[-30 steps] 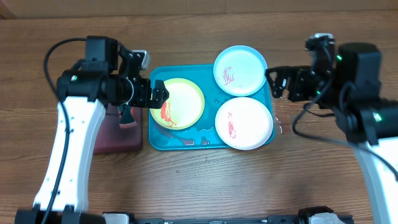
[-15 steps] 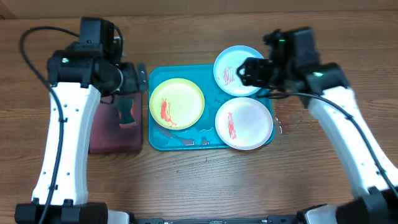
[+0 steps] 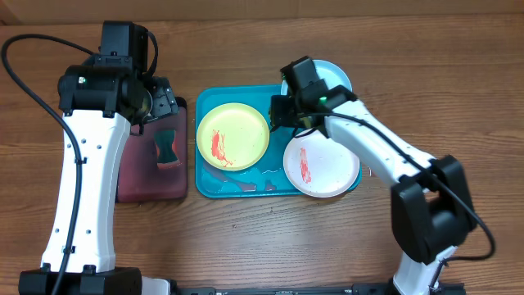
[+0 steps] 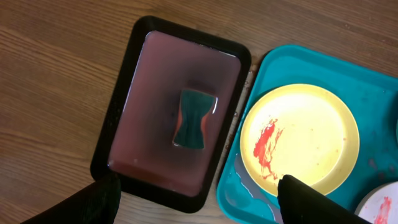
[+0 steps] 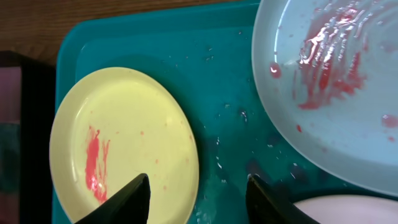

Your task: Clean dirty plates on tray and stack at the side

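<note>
Wooden brown table point(image 3: 246, 246) is carrying everything. Large rectangular teal-blue plastic tray point(image 3: 205, 184) is lying at the centre, wet with droplets, holding all three plates. Smaller black-rimmed rectangular tray with pink inside point(image 4: 155, 81) is sitting just left of it, the rims nearly touching.

Round yellow-green plastic plate point(image 3: 233, 135) is resting in the left half of the teal tray, showing a red smear left of its centre. Round white plastic plate point(image 3: 327, 164) is sitting at the near right corner with a red streak. Round light blue plastic plate point(image 3: 334, 75) is lying at the far right corner, partly hidden by the right arm in the overhead view, and is showing red smears in the right wrist view. Whether the blue and white rims are touching cannot be told.

Teal hourglass-shaped sponge point(image 4: 194, 118) is lying flat in the middle of the pink tray.

Left gripper point(image 4: 199, 186) is hovering above the pink tray, fingers spread wide, holding nothing. Right gripper point(image 5: 198, 186) is hanging over the teal tray between the yellow-green and blue plates, fingers parted, gripping nothing.
</note>
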